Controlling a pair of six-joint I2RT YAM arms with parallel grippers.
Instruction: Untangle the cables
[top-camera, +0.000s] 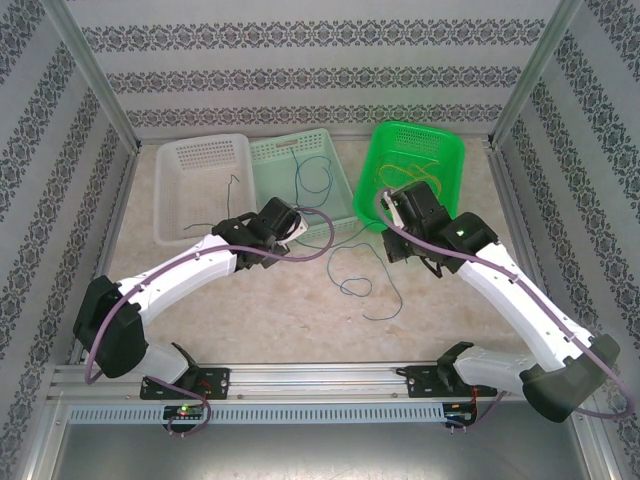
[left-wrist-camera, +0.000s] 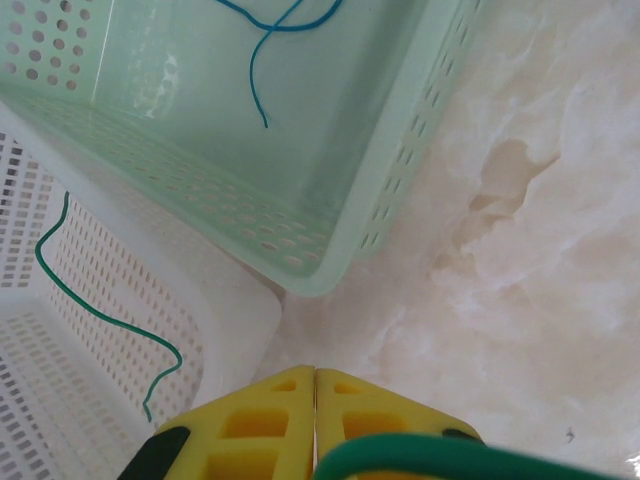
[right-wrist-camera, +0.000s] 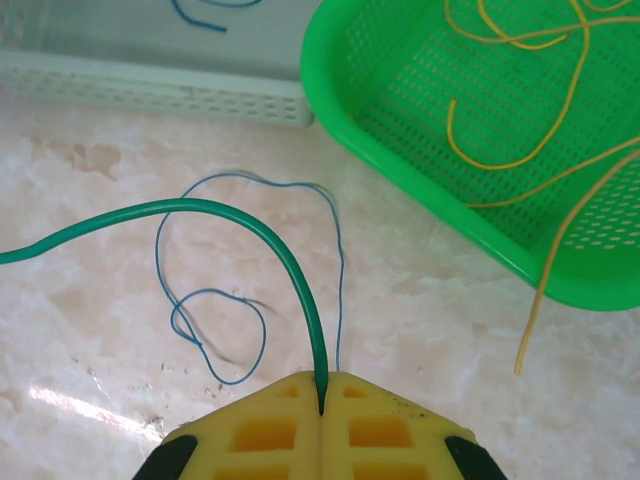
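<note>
My right gripper (right-wrist-camera: 322, 378) (top-camera: 387, 207) is shut on a dark green cable (right-wrist-camera: 250, 215) that arcs up and off to the left. A thin blue cable (right-wrist-camera: 215, 335) (top-camera: 350, 275) lies looped on the table just ahead of it. My left gripper (left-wrist-camera: 316, 372) (top-camera: 302, 230) is shut, and a blurred dark green cable (left-wrist-camera: 450, 455) leaves its seam and runs right. Another dark green cable (left-wrist-camera: 90, 305) lies in the white basket (left-wrist-camera: 240, 320). A blue cable (left-wrist-camera: 262, 70) lies in the pale green basket (left-wrist-camera: 340, 270). Yellow cables (right-wrist-camera: 530, 150) lie in the bright green basket (right-wrist-camera: 420, 190).
Three baskets stand side by side at the back: white (top-camera: 175, 190), pale green (top-camera: 270, 160), bright green (top-camera: 450, 155). One yellow cable (right-wrist-camera: 535, 300) hangs over the bright green rim onto the marble table (top-camera: 300, 310). Metal posts and patterned walls close in the sides.
</note>
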